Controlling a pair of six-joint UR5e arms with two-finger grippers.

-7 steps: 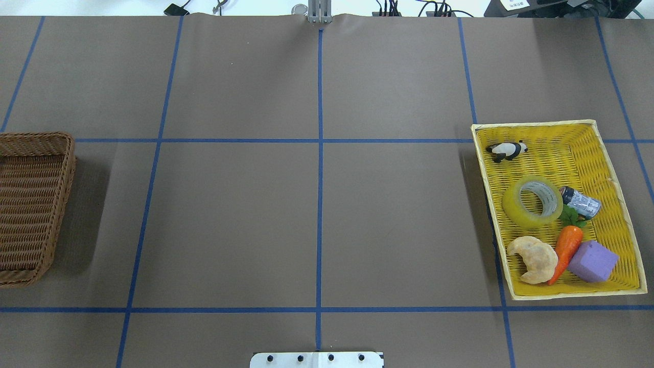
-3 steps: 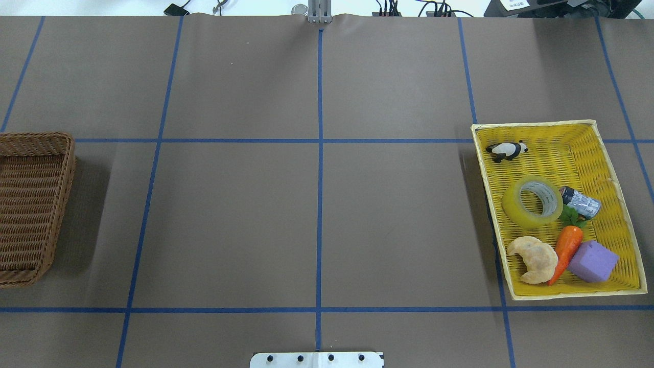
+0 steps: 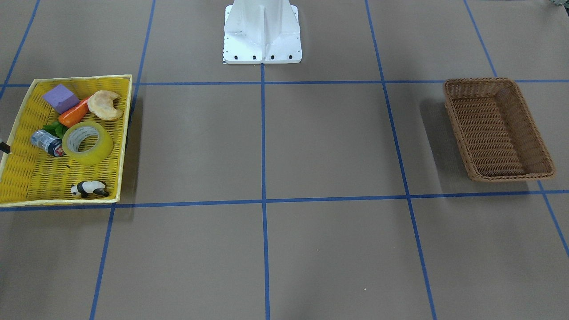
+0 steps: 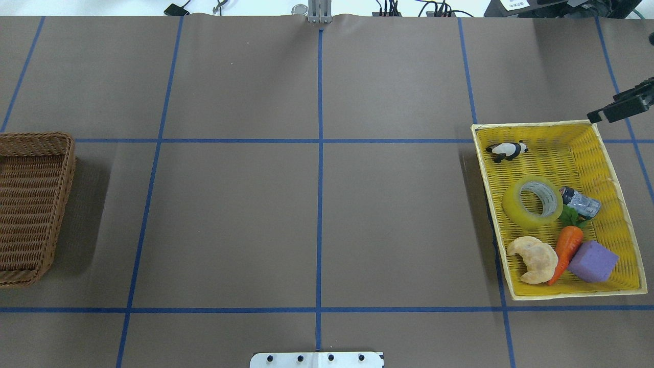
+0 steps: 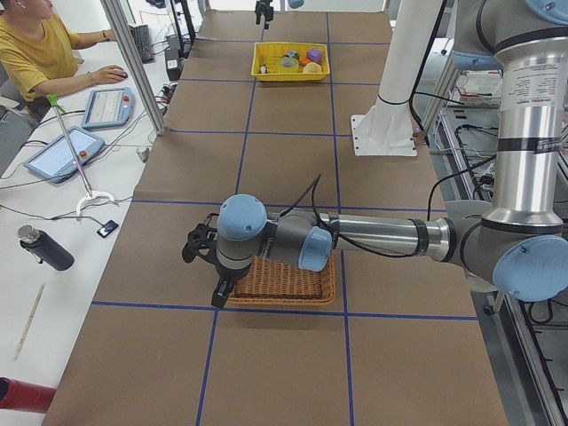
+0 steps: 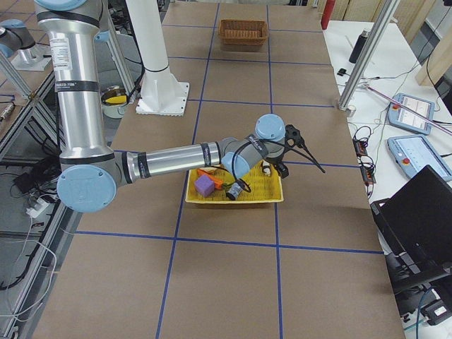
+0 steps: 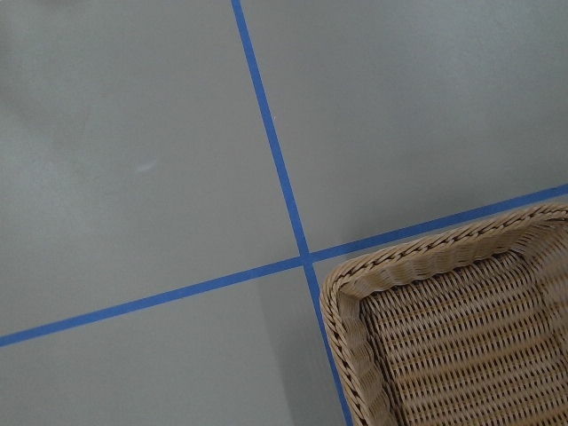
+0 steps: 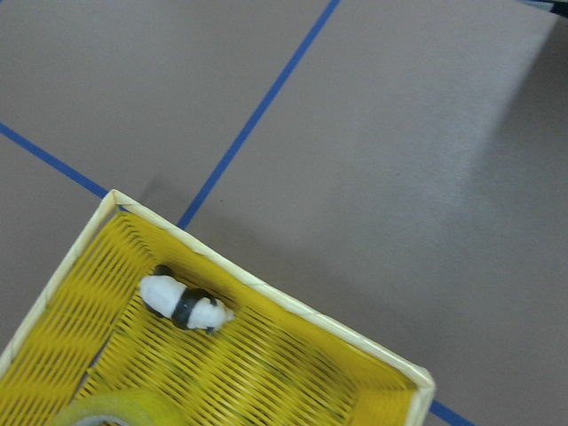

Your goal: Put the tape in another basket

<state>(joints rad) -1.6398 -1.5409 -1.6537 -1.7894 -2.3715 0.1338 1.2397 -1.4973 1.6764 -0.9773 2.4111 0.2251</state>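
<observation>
Overhead exterior view: the tape [image 4: 515,209] lies flat in the yellow tray [image 4: 534,123], just beside the small labelled cylinder [image 4: 581,201]. The right fingers [image 4: 610,111] hover off the tray's far right corner, holding nothing; they are wide open. The left fingers [image 5: 223,286] hang near a corner of the brown basket [image 4: 36,137]; they are wide open.

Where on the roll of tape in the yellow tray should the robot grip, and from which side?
Pinch the ring wall of the tape from straight above, reaching into its open hole, on the side facing the panda. The roll lies flat, hole up, and the bottle crowds another side.
</observation>
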